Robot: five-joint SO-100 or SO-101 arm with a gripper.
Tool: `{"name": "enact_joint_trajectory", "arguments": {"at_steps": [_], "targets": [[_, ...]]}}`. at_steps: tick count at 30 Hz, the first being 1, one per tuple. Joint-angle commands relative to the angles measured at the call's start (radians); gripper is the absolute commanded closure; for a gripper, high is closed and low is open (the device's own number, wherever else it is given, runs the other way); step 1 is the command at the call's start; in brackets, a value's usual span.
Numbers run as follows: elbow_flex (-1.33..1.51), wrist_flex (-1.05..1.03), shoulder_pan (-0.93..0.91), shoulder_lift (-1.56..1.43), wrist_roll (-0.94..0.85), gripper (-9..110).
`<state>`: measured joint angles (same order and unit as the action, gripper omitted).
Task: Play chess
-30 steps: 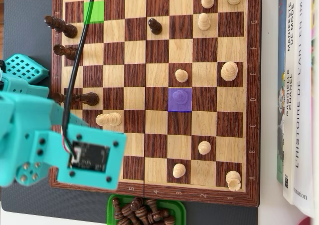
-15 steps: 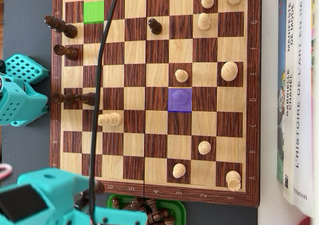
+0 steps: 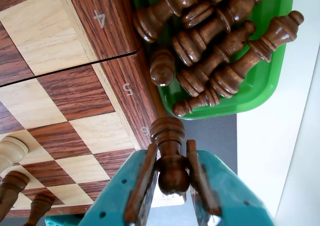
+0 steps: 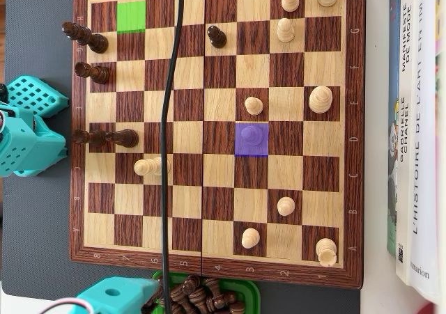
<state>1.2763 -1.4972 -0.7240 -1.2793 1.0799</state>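
In the wrist view my gripper (image 3: 170, 147) is shut on a dark brown chess piece (image 3: 170, 161), gripped below its round head, with its base pointing away from me. The piece hangs just outside the chessboard's (image 3: 115, 75) rim by the numeral 6, just beside the green tray (image 3: 260, 80) of captured dark pieces (image 3: 220, 40). In the overhead view only my teal wrist (image 4: 115, 294) shows at the bottom edge, next to the green tray (image 4: 249, 291). The chessboard (image 4: 216, 262) has a green-marked square (image 4: 131, 17) and a purple-marked square (image 4: 251, 139).
Dark pieces (image 4: 90, 71) stand along the board's left side, with one more (image 4: 216, 35) near the top middle. Several light pieces (image 4: 320, 99) are spread over the right half. A black cable (image 4: 169, 119) runs across the board. Books (image 4: 418, 119) lie at the right.
The arm swung off the board's lower-left corner down to the green tray at the bottom edge. The cable shifted to the right across the board.
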Motion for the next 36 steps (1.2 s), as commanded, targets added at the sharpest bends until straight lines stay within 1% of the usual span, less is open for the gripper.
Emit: {"name": "enact_joint_trajectory", "arguments": {"at_steps": [1, 3, 10, 15, 21, 26, 36], "targets": [[-0.049, -0.003, -0.002, -0.009, -0.008, 89], [-0.049, -0.003, 0.002, -0.009, -0.008, 88], [-0.046, -0.005, 0.005, -0.011, -0.008, 88], [-0.052, -0.005, 0.052, -0.021, -0.020, 88], [-0.044, -0.040, 0.137, -0.207, 0.008, 88], [-0.028, -0.092, 0.278, -0.347, 0.117, 88], [0.137, -0.086, 0.586, -0.497, 0.322, 88]]}}
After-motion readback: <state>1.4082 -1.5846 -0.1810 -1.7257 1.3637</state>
